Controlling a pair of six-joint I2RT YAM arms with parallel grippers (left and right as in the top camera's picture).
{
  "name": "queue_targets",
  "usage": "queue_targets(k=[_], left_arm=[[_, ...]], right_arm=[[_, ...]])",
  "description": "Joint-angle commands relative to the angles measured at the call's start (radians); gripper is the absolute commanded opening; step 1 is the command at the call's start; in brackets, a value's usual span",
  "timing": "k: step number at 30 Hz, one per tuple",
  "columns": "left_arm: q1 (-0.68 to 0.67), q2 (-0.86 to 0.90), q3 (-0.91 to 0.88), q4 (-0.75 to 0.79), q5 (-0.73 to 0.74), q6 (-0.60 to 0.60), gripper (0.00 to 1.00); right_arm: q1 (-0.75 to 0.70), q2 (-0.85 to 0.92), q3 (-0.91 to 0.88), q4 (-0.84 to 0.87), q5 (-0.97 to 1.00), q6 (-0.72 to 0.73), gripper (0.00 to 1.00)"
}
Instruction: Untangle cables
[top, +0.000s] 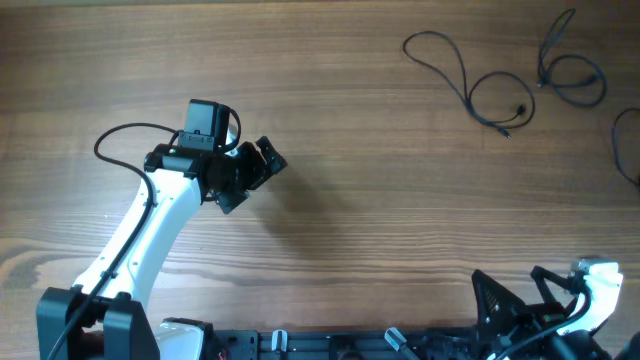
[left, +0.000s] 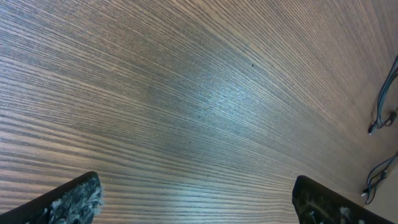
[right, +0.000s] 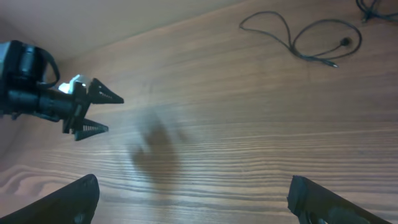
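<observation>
The cables lie far off at the table's back right: one thin black cord (top: 468, 82) looping to a small plug, a second coiled cord (top: 572, 72) beside it, and a third cord (top: 624, 140) curving at the right edge. My left gripper (top: 255, 180) hovers open over bare wood at left centre, far from them. In the left wrist view its gripper (left: 196, 186) holds nothing, and cable ends (left: 384, 102) show at the right edge. My right gripper (top: 515, 285) stands open at the front right; the right wrist view shows this gripper (right: 193, 183) empty and the looping cord (right: 298, 40) far ahead.
The wooden table (top: 380, 200) stretches between both arms and the cords. The left arm's own thick black cable (top: 125, 135) arcs behind its wrist. The left gripper (right: 112, 115) appears at the left of the right wrist view. The robot base frame (top: 330, 343) runs along the front edge.
</observation>
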Motion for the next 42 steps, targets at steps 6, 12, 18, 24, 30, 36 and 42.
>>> queue_targets(k=[6, 12, 18, 24, 30, 36, 42], left_arm=[[0.005, -0.016, 0.005, 0.002, -0.014, -0.010, 1.00], [0.005, -0.016, 0.005, 0.002, -0.014, -0.010, 1.00], [0.005, -0.016, 0.005, 0.002, -0.014, -0.010, 1.00], [0.005, -0.016, 0.005, 0.002, -0.014, -0.010, 1.00], [0.005, -0.016, 0.005, 0.002, -0.014, -0.010, 1.00], [0.005, -0.016, 0.005, 0.002, -0.014, -0.010, 1.00], [0.005, -0.016, 0.005, 0.002, -0.014, -0.010, 1.00]], right_arm=[[0.004, -0.022, 0.002, 0.011, -0.038, -0.021, 1.00], [0.004, -0.022, 0.002, 0.052, -0.042, -0.021, 1.00], [0.004, -0.022, 0.002, 0.124, -0.079, -0.021, 1.00], [0.004, -0.022, 0.002, 0.123, -0.079, -0.040, 1.00], [0.004, -0.024, 0.002, 0.095, -0.080, -0.052, 1.00], [0.004, -0.097, 0.002, 0.090, -0.105, -0.072, 1.00], [0.004, -0.227, 0.002, 0.088, -0.100, -0.092, 1.00]])
